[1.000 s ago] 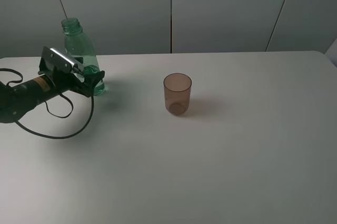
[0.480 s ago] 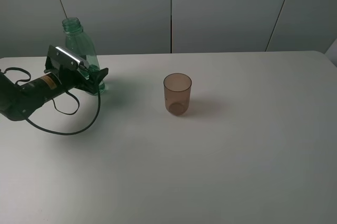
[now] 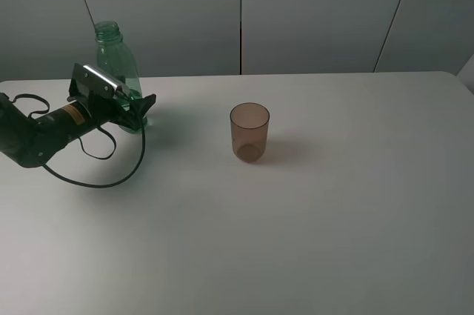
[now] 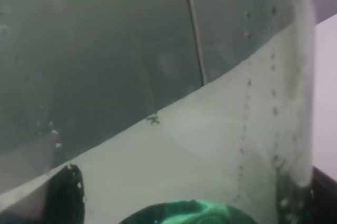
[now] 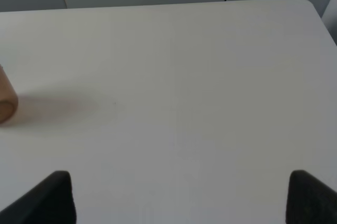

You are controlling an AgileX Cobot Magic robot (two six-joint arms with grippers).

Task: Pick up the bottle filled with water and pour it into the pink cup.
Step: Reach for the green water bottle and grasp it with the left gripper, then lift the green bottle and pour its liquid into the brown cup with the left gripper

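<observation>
between the left fingers, the bottle sits clamped low on its body.

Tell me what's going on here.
The left tool grips the bottle low on its body, at the back left of the table. The bottle is upright, uncapped, and holds some water. The pink cup stands near the middle, apart from the bottle, and looks empty, so nothing has been poured yet. The right tool is open over bare table, holding nothing.
</observation>
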